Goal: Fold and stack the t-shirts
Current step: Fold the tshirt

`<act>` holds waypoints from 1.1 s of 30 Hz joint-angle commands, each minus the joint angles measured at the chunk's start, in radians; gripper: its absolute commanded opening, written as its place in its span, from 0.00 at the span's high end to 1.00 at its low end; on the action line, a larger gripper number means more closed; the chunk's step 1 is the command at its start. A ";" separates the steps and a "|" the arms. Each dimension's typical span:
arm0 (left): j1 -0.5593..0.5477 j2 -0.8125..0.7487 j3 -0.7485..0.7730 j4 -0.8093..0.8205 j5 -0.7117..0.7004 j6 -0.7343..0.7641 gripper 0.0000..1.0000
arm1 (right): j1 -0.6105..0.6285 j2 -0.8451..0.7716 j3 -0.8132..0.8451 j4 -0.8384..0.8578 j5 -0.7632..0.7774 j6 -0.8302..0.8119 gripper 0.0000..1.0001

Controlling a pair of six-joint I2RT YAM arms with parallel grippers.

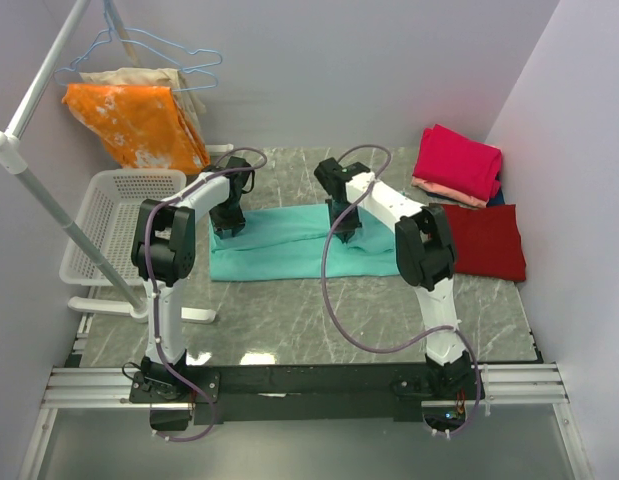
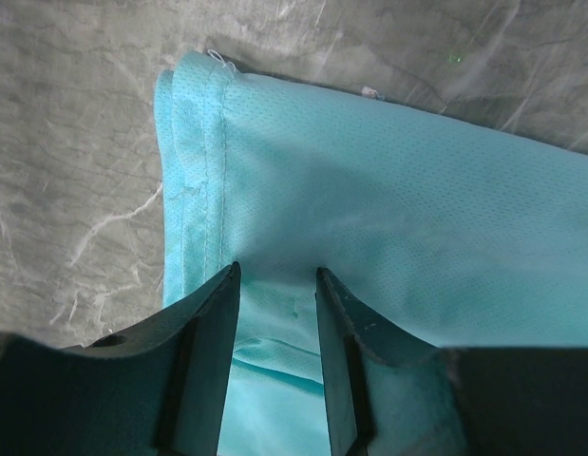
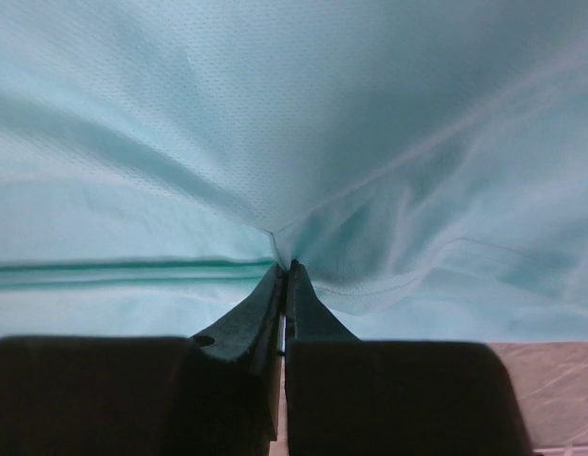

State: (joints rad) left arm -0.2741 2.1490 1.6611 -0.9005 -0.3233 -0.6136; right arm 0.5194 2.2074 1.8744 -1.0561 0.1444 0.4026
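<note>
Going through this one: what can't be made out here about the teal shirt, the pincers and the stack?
- Left wrist: whether the open left pincer touches the teal t-shirt; shadow there hides contact.
- Right wrist: how many layers the shut right pincer pinches; the fold hides them.
- Top external: the salmon t-shirt, mostly under the magenta t-shirt.

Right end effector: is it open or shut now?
Shut, pinching the teal t-shirt. In the right wrist view the right end effector shows no gap between its fingers, and creases in the cloth run out from the tips.
</note>
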 commanded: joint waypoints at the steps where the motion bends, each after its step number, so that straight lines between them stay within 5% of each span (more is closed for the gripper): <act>1: 0.000 0.026 0.014 -0.002 -0.022 -0.008 0.56 | 0.031 -0.049 -0.076 0.021 -0.045 0.016 1.00; 6: -0.002 0.028 0.016 0.000 -0.020 -0.005 0.56 | 0.036 -0.032 -0.116 0.050 -0.062 0.041 0.98; 7: -0.001 0.025 0.014 0.000 -0.019 -0.003 0.56 | 0.034 -0.032 -0.119 0.051 -0.051 0.044 0.82; 12: -0.001 0.022 0.008 0.006 -0.019 -0.003 0.55 | 0.034 -0.089 -0.107 0.084 -0.007 0.076 0.61; 22: -0.002 0.020 0.011 0.002 -0.025 -0.003 0.55 | -0.036 -0.176 -0.090 0.087 0.107 0.183 0.65; 33: -0.001 -0.018 -0.046 0.011 -0.030 -0.002 0.55 | -0.272 -0.016 -0.042 0.090 0.008 0.177 0.69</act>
State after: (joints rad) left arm -0.2756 2.1452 1.6550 -0.8955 -0.3321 -0.6136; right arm 0.2848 2.1262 1.7634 -0.9688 0.1673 0.5797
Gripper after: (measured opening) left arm 0.447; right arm 0.309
